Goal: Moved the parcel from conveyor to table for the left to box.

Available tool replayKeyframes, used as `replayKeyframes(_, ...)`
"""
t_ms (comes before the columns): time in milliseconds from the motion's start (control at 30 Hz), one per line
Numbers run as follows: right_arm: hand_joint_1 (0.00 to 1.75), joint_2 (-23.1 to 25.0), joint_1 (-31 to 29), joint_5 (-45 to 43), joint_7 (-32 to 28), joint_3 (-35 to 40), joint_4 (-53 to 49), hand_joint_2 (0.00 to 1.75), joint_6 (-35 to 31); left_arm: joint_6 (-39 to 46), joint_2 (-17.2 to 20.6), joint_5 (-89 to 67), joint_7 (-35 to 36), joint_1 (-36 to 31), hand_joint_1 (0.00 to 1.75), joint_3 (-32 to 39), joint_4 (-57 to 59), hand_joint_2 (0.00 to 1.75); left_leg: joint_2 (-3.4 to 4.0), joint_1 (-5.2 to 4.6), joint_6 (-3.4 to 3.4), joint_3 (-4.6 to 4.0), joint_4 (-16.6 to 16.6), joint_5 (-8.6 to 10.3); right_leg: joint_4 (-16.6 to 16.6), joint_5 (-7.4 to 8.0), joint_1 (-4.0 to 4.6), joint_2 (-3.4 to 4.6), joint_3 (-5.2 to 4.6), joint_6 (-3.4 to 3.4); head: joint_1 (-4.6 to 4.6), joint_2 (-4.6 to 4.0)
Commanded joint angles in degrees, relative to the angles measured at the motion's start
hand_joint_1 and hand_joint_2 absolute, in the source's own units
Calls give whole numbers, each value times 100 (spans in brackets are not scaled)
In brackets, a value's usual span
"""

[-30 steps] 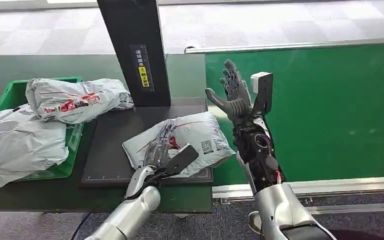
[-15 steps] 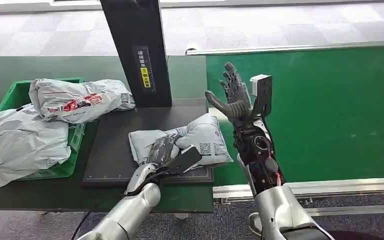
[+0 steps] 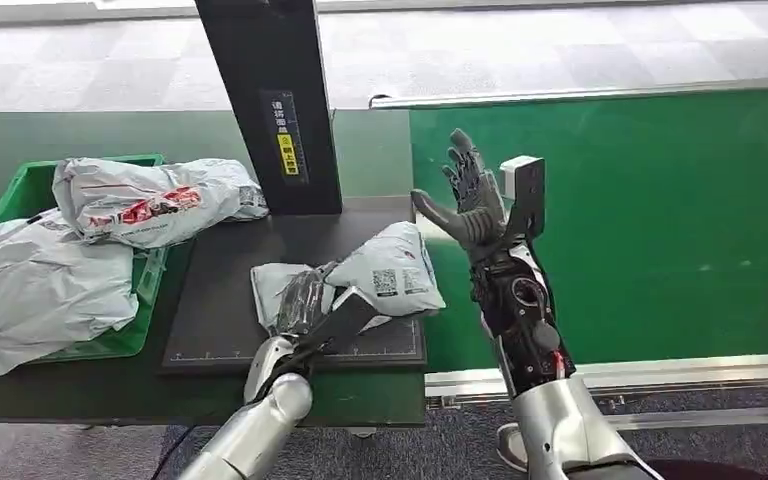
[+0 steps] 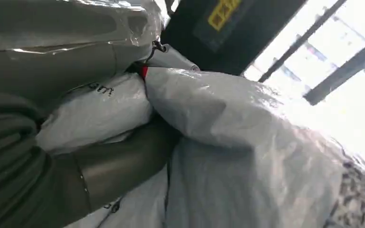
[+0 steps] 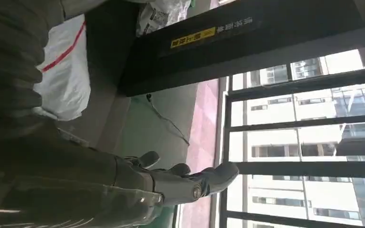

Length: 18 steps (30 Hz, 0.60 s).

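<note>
The left hand point(image 3: 300, 302) grips the grey parcel point(image 3: 385, 268) on the black platform point(image 3: 215, 290) — boxing step; next, carry it to the green bin point(image 3: 20, 190) — the right hand point(image 3: 468, 195) hovers with fingers spread, holding nothing.

A: Grey plastic mailer parcel point(image 3: 385, 275) — near half lies behind the left hand point(image 3: 300, 303); label print too small to read.

B: Left wrist view?

A: Crumpled film close up; which fingers wrap it, can't tell, probably thumb across.

B: Green plastic crate point(image 3: 22, 190)?

A: Mostly buried under the white poly bags point(image 3: 150, 200), one cut by the frame edge.
</note>
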Motion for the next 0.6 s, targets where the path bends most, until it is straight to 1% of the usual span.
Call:
replayKeyframes(33,0,-263,-61,-8,-58,67,60,175,30,787,355,397,-722,685,175,222,-1847,175,1,0,2,0,-6,-3,-6,-2,1,4,-1,-3,0,-2)
replayKeyframes(100,0,-288,-109,-23,-87,92,118,175,39,857,457,351,-748,886,175,146,-2354,175,9,-1,4,4,-13,-7,-14,-2,0,13,0,-3,2,-2)
replayKeyframes(200,0,-297,-173,-49,-124,112,204,175,70,1361,551,193,-1023,1129,175,148,-3035,175,17,2,2,-29,0,-7,-2,0,2,20,-31,-1,0,0)
replayKeyframes(267,0,-310,-244,-62,-157,175,330,175,106,1449,296,-395,-1479,1367,175,758,-3555,175,25,-1,4,-17,-3,-14,-5,-6,1,24,-23,-1,2,-2)
replayKeyframes(300,0,-309,-272,-72,-178,186,389,175,110,1449,368,-355,-1444,1389,175,717,-3612,175,24,0,2,-37,1,-9,0,-2,1,23,-42,-1,0,0)
replayKeyframes(333,0,-315,-341,-82,-221,226,513,175,123,1449,258,-740,-1500,1438,175,1086,-3836,175,28,0,3,-32,2,-14,2,-6,1,29,-38,-2,0,-2)
replayKeyframes(400,0,-328,-395,-98,-276,251,617,175,141,1449,396,-833,-1445,1392,175,1113,-3847,175,27,0,3,-38,0,-12,0,-4,1,28,-44,-3,2,0)
replayKeyframes(467,0,-370,-421,-122,-357,322,693,175,196,1449,465,-1569,-1269,1358,175,1361,-3901,175,29,0,1,-44,-1,-8,0,0,2,29,-48,-3,0,-2)
replayKeyframes(600,0,-481,-261,-148,-444,357,606,175,204,1449,669,-1664,-1274,1280,175,1560,-3947,175,18,0,0,-40,-6,-3,-4,0,1,18,-44,-4,0,-2)
